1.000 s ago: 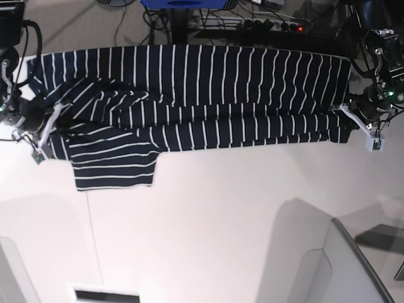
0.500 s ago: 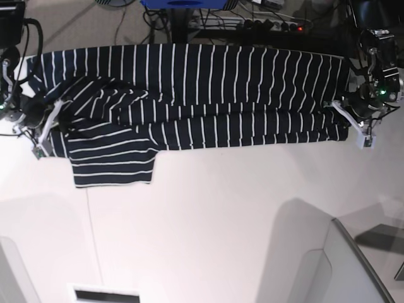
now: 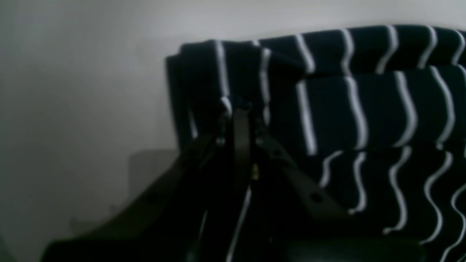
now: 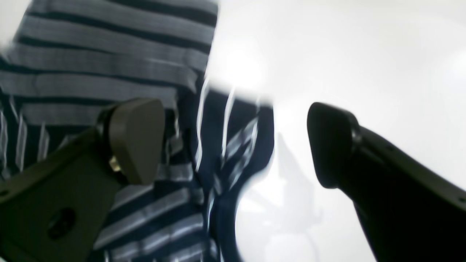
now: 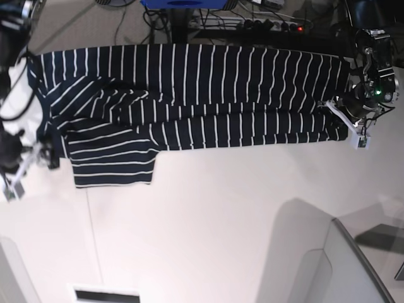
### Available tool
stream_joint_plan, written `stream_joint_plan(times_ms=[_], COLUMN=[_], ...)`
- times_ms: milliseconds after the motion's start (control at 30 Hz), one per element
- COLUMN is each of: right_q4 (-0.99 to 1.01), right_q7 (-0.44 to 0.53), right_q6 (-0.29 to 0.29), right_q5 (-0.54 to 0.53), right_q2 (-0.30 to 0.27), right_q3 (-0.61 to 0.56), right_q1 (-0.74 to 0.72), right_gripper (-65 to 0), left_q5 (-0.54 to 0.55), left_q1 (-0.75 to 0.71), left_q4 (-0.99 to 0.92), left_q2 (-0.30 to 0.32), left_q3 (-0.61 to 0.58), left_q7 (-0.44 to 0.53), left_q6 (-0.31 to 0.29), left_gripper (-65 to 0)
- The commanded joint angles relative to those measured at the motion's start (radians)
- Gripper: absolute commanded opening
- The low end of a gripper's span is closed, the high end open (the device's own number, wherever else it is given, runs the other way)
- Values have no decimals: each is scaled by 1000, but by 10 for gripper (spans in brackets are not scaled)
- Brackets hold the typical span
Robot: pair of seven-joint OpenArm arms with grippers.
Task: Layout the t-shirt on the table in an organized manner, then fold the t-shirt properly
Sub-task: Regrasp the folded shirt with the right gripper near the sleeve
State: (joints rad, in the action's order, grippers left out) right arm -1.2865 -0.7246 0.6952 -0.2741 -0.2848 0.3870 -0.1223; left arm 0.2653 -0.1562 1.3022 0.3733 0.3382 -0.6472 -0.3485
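— White tabletop fills most of what we see: the table point(image 5: 214, 214) runs across the base view, with cables and a power strip point(image 5: 271, 24) on the dark floor beyond its far edge.

— Starting from that view's left, we find the right gripper point(image 5: 25, 165) off the cloth, just beside the sleeve. The right wrist camera adds what the base view cannot: its two fingers point(image 4: 134, 140) stand wide apart with nothing between them, one over the striped fabric, the other over bare table.

— Then the t-shirt point(image 5: 189, 95) itself, lying along the far edge of the table as a long band, its lower part folded up, one sleeve sticking toward us at the left end.

— At the right end, the left gripper point(image 5: 341, 117) sits at the shirt's corner. The base view shows only that much; the left wrist camera shows its jaws pressed together on a pinch of the striped hem point(image 3: 233, 105).

— Any writing?

— We can read none; no label shows on the shirt in any view.
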Motion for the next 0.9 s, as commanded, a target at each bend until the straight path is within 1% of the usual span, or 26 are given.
stream_joint_plan(times_ms=[0,100,200,333,400,500,667,767,800,867], right_q4=[58,301,554,769,818,853,865,865,865,865], right_q7=[24,78,187,331,389,432,442,442,442,442], right_q6=[3,3,3,3,3,3,-1,-1,-2,-2], right_q5=[-12,-6,0,60,74,80,80,80,80,80], right_q2=[-11,-12,-17,-21,-21,-21,-15,-9,-8,-6], right_q3=[-18,-43,-99,-155,-162,-164,-167,-221,-240,-259], right_q1=[-64,-199,-314,-396,-406,-408,-397,-393,-393,-391], right_gripper=[-66,-66,-66,-66,-66,-66,-66,-75,-101,-198], left_q5=[4,4,4,4,4,4,4,4,4,4], left_q1=[7,8,8,4,4,2,2,2,2,2], left_q4=[18,18,18,18,18,18,18,18,18,18], left_q2=[22,22,20,20,22,23,22,22,22,20], left_q3=[8,6,6,9,9,9,9,9,9,9], left_q7=[16,16,16,16,17,17,17,17,17,17], left_q6=[-1,-1,-1,-1,-1,-1,-1,-1,-1,-1], left_gripper=[-650,-650,-650,-650,-650,-650,-650,-650,-650,-650])
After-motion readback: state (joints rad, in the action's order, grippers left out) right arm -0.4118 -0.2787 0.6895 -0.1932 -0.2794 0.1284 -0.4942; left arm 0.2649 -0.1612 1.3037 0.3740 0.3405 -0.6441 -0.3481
